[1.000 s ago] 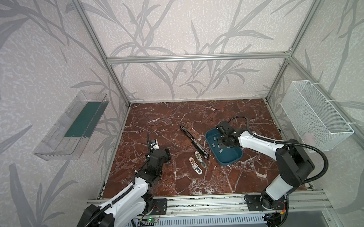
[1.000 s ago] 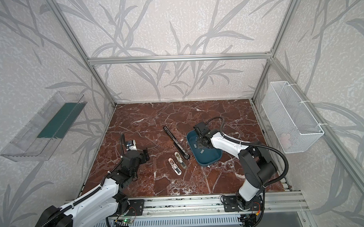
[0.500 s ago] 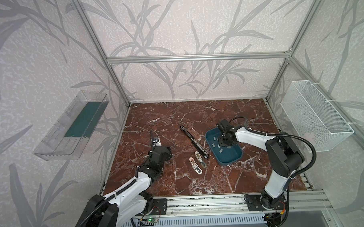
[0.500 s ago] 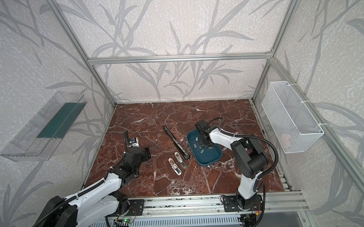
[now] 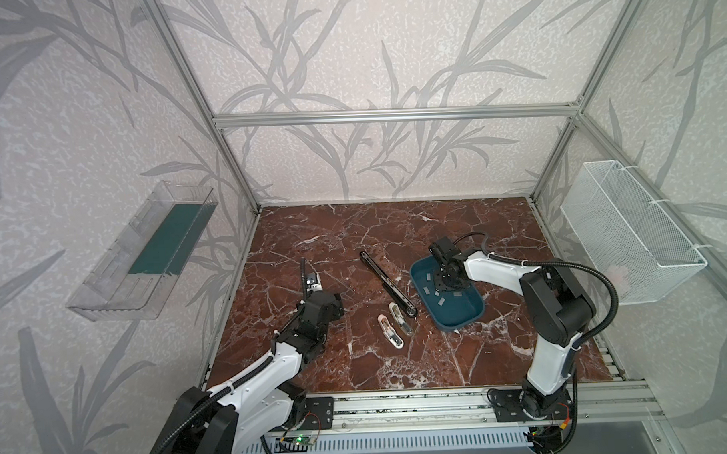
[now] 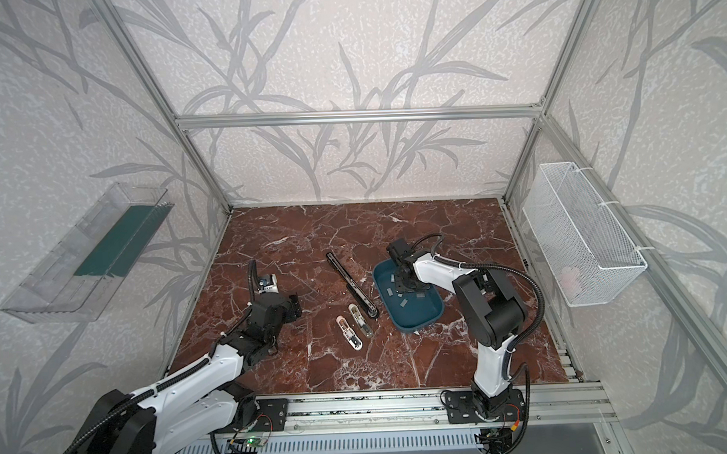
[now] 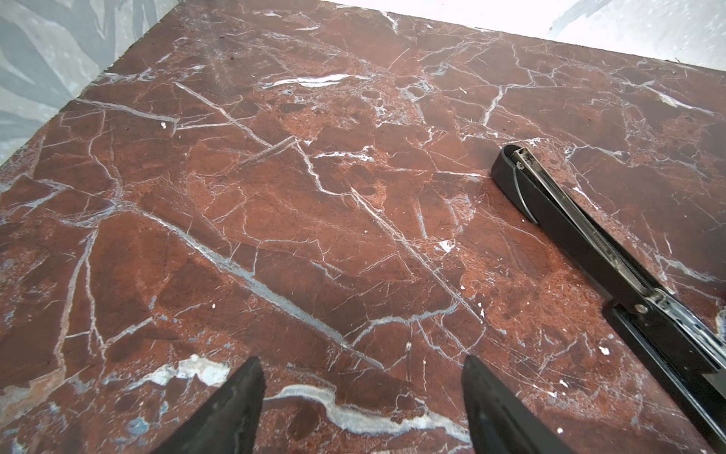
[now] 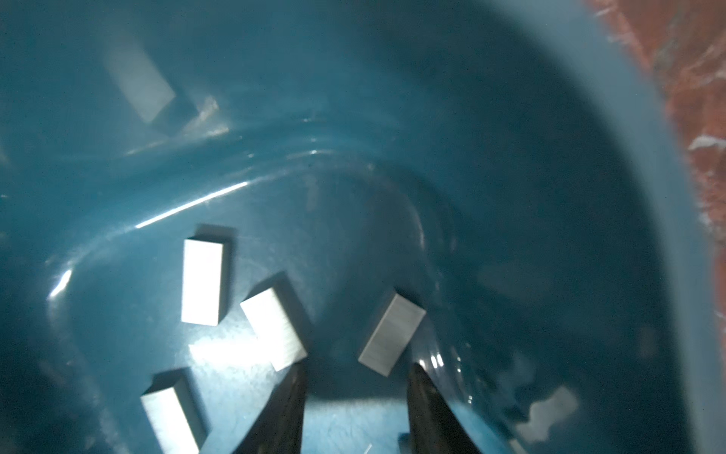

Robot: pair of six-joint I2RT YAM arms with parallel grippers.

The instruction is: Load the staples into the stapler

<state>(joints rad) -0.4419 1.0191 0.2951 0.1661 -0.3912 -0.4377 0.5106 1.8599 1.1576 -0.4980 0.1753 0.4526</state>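
Observation:
The black stapler (image 5: 386, 283) lies opened out flat on the marble floor, and its far end shows in the left wrist view (image 7: 589, 243). Several grey staples (image 8: 202, 281) lie loose in the blue tray (image 5: 464, 309). My right gripper (image 8: 355, 373) hangs open just above the tray floor. One strip (image 8: 393, 338) lies just ahead of its fingertips, and nothing is between the fingers. In both top views this gripper (image 6: 403, 278) sits over the tray's far end. My left gripper (image 7: 363, 365) is open over bare marble, left of the stapler and apart from it.
Two small white and metal pieces (image 5: 390, 329) lie side by side in front of the stapler's near end. A white wire basket (image 5: 628, 235) hangs on the right wall. A clear bin (image 5: 146, 248) hangs on the left wall.
My right gripper's jaws have widened while staying over the tray, and its elbow has swung inward. The left arm has edged slightly toward the back.

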